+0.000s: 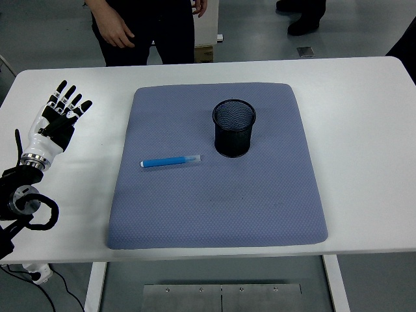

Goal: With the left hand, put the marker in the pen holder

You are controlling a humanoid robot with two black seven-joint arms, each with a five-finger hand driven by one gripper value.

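Marker (pixel 171 161) is lying flat on the blue-grey mat (pixel 195 214), left of and slightly nearer than the pen holder (pixel 233 128), apart from it. Its long axis is running nearly left-right, tilting slightly; the blue end is pointing toward the left hand (pixel 60 119), the clear capped end toward the holder. That hand is hovering over the bare white bench (pixel 364 117) off the mat's left edge, fingers spread, gripping nothing. The layout is probably giving it a sideways reach. The holder is standing upright, mouth open upward, ready to receive. A person is standing beyond the far edge.
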